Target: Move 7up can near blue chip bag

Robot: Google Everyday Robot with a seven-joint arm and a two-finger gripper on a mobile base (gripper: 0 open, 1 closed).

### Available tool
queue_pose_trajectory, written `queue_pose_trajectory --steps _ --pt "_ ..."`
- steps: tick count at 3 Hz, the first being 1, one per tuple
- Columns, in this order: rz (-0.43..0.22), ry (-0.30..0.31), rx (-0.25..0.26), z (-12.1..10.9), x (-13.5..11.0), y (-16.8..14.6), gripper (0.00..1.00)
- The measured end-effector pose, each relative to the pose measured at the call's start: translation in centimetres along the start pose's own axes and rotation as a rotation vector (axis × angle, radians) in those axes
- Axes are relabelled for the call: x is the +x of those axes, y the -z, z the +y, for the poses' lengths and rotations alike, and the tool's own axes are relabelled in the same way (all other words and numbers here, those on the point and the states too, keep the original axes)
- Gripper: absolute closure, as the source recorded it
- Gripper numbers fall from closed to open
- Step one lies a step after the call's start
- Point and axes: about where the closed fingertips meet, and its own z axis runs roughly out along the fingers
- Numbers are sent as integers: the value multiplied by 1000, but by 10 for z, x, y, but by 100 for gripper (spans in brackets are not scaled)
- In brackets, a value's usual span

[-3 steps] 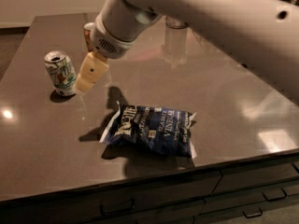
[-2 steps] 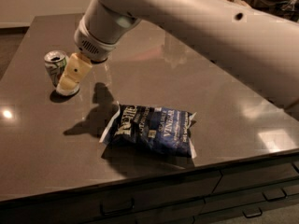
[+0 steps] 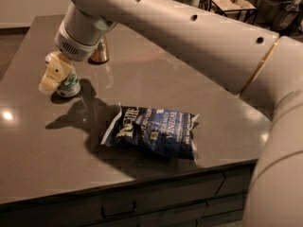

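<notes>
Cream gripper (image 3: 53,77) at small white-and-silver 7up can (image 3: 70,83), far-left of dark grey tabletop (image 3: 52,150).
Can upright on the table, gripper against its left side and top; clamped or apart, cannot tell. Crinkled dark blue chip bag (image 3: 152,131) lies flat mid-table, well apart from can. Gold-orange can (image 3: 100,51) stands behind. Big beige arm (image 3: 189,37) reaches in from right, wrist angled down-left.
</notes>
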Motion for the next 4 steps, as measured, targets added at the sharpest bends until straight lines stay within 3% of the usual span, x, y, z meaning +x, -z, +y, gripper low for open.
queue_pose_trajectory --steps 2,3,4 --pt "-6 -8 -25 -2 -18 -22 43" --pt "-24 -12 -35 0 -21 -19 64" --pt "-53 -23 -36 2 -16 4 89"
